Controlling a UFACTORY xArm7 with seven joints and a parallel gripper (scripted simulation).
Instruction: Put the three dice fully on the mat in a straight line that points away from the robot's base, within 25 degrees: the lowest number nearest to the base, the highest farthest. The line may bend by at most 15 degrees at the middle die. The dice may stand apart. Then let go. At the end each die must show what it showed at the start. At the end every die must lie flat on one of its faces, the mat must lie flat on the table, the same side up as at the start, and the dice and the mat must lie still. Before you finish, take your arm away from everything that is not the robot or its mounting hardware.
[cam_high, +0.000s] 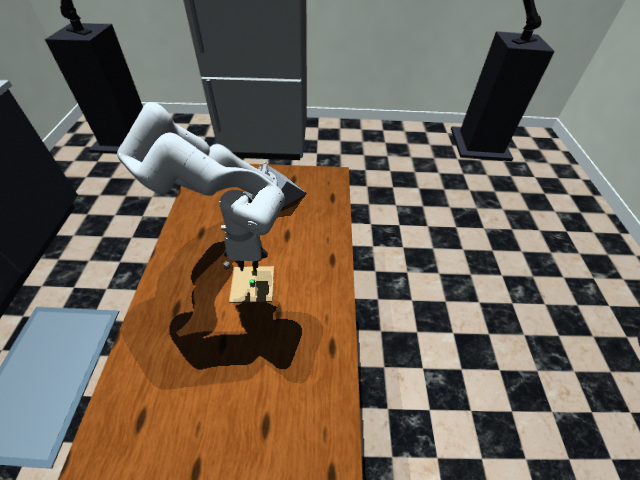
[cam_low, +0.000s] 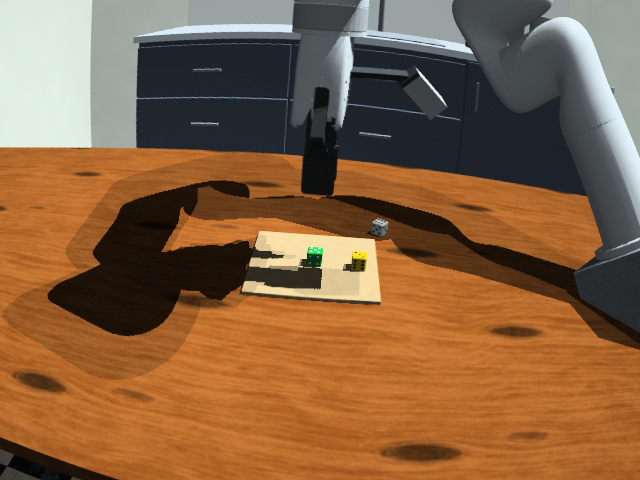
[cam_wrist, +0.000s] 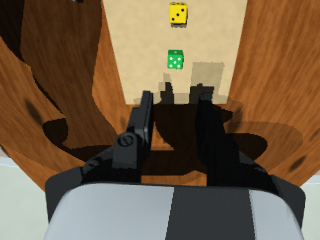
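The tan mat (cam_low: 315, 268) lies flat on the wooden table. A green die (cam_low: 314, 255) sits flat near the mat's middle, and a yellow die (cam_low: 359, 260) sits flat on the mat on the side nearer the robot's base. A grey-white die (cam_low: 378, 226) lies on the table just off the mat's corner. My gripper (cam_low: 318, 188) hangs well above the mat, open and empty.
The robot's base (cam_low: 610, 289) stands on the table to the right in the exterior view. Dark drawer cabinets (cam_low: 211, 98) stand behind the table. The table's long edges (cam_high: 354, 289) run on both sides of the mat (cam_high: 251, 286).
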